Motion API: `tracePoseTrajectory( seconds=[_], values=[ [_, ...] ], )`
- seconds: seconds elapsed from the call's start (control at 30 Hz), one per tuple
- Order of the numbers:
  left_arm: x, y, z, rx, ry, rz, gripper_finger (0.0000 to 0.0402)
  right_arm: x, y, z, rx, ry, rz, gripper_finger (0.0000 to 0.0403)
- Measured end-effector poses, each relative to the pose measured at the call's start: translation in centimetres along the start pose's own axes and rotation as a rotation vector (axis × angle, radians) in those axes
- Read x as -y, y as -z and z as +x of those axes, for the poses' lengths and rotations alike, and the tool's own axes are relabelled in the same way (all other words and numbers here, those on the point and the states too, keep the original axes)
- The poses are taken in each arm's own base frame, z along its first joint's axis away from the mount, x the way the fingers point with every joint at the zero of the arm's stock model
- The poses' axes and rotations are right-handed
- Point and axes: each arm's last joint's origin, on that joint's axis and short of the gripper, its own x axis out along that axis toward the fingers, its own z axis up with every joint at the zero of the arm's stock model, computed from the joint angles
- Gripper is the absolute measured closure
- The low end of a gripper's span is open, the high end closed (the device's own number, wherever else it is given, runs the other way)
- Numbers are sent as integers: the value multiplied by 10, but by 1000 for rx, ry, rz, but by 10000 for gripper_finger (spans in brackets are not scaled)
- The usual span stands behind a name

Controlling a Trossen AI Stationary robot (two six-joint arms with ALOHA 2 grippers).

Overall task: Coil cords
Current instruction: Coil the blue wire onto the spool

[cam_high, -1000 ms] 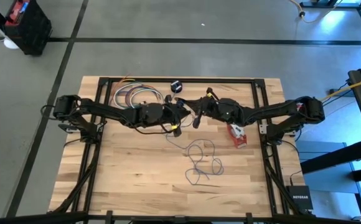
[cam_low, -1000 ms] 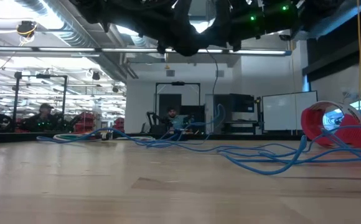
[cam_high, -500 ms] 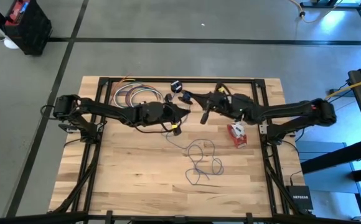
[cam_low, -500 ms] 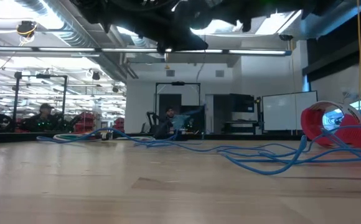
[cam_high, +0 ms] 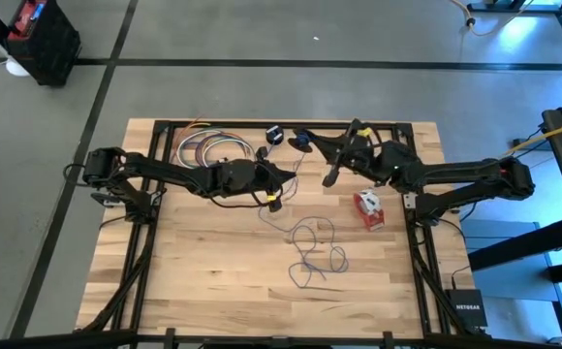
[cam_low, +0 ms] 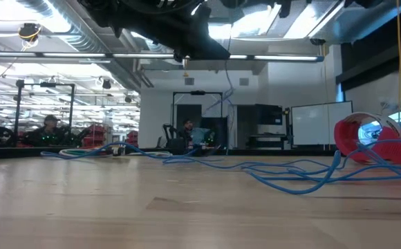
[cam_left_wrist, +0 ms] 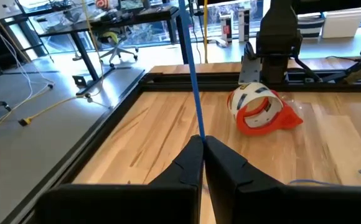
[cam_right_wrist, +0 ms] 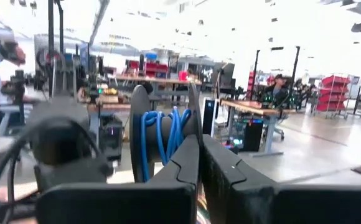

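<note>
Left tool (cam_high: 289, 172) sits over the middle of the table (cam_high: 184, 281) toward its far half, fingers (cam_left_wrist: 190, 163) pressed together on the thin bluish-purple cord (cam_high: 312, 250); in the left wrist view the cord (cam_left_wrist: 192, 81) runs taut straight up out of the closed tips. Right tool (cam_high: 300, 138) is raised near the far edge of the table, fingers (cam_right_wrist: 193, 158) clamped together with a small black round spool (cam_right_wrist: 162, 140) wound with blue cord right at the tips; cannot tell for sure how it is gripped, looks pinched at the rim. Rest of the bluish-purple cord lies in a loose tangle on the table, nearer the front than both tools, a strand leading up toward the left tool. Red tape dispenser with a roll of tape lies on the table near its right side, below the right arm, apart from the tangle; also seen in the left wrist view (cam_left_wrist: 258, 112) and at the right of the low view (cam_low: 366, 138). A coil of multicoloured cables (cam_high: 208, 148) rests at the far left of the table. Low view: blue cord (cam_low: 283, 173) sprawls over the table, one strand hanging down from above.
</note>
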Motion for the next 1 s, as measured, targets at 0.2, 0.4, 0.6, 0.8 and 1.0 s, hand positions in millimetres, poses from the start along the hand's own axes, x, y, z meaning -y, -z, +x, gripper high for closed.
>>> tracePoseTrajectory(
  seconds=[0.2, 0.4, 0.6, 0.8, 1.0],
  values=[
    [-1, 2, 1, -14, -9, 5, 397, 1, -4, -3, 0, -20, -2, 390],
    [-15, 15, 3, -135, -136, 29, 400, -2, 9, -4, -123, -95, -36, 390],
    [-33, 21, 1, -220, -218, 32, 400, -4, 21, -6, -247, -130, -132, 390],
    [-46, 9, -14, -223, -246, 18, 400, -4, 35, -11, -389, -145, -234, 390],
    [-53, -11, -33, -150, -256, 0, 401, -5, 52, -9, -507, -115, -308, 390]
  ],
)
